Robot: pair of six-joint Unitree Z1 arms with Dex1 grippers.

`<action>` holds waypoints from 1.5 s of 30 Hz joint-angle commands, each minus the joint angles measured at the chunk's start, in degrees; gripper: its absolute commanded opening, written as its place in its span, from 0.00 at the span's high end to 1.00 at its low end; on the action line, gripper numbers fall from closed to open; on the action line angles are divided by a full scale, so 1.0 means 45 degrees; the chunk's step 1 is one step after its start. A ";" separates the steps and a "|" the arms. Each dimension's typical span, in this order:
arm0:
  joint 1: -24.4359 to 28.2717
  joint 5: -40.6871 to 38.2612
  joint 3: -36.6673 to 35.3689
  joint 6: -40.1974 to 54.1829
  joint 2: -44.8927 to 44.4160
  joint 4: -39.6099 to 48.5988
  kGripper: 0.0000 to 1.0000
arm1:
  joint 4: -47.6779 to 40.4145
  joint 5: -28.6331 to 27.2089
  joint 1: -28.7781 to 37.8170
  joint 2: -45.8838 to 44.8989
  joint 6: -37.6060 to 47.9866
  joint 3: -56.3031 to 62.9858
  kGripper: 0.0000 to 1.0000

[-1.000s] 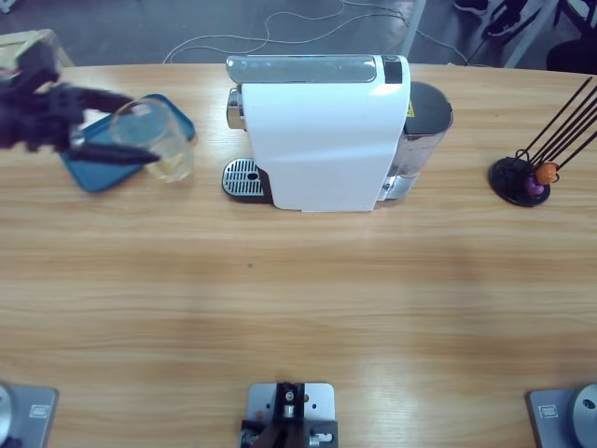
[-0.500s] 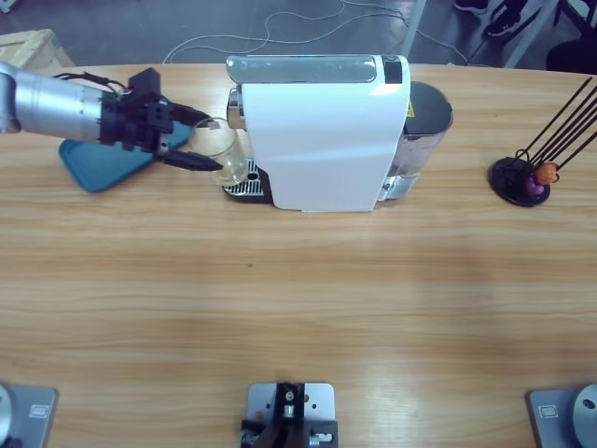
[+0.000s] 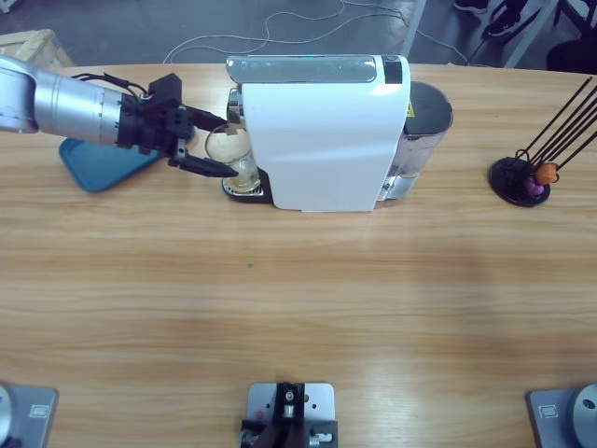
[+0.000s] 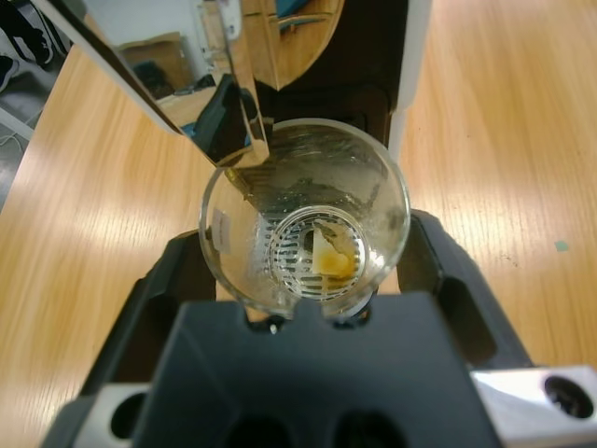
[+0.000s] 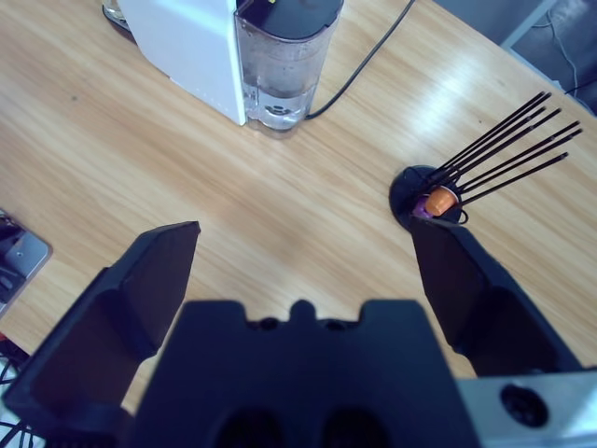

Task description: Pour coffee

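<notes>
My left gripper [image 3: 222, 147] is shut on a clear glass [image 3: 233, 155] and holds it upright over the drip tray [image 3: 241, 184] of the white coffee machine [image 3: 326, 131]. In the left wrist view the glass [image 4: 303, 177] sits between the jaws of that gripper [image 4: 308, 257], right under the shiny spout [image 4: 233, 103]. Through its bottom I see the tray's grille and a small yellowish patch. No coffee is in view. My right gripper [image 5: 308, 252] hangs open and empty high above the table, out of the high view.
A blue tray [image 3: 93, 165] lies left of the machine, under the left arm. The machine's water tank [image 3: 426, 121] stands at its right end. A black capsule stand [image 3: 524, 179] with orange and purple capsules and long rods sits far right. A cable [image 5: 373, 51] runs behind the tank.
The left arm carried the glass rightward from above the blue tray to the machine's drip tray, under the spout. The right side is unchanged.
</notes>
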 commanded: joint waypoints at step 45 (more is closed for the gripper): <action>-0.2214 0.6742 0.2400 -0.8409 -0.7376 0.3272 0.01 | 0.5206 0.4609 -0.5056 1.3807 -0.0525 -1.6477 1.00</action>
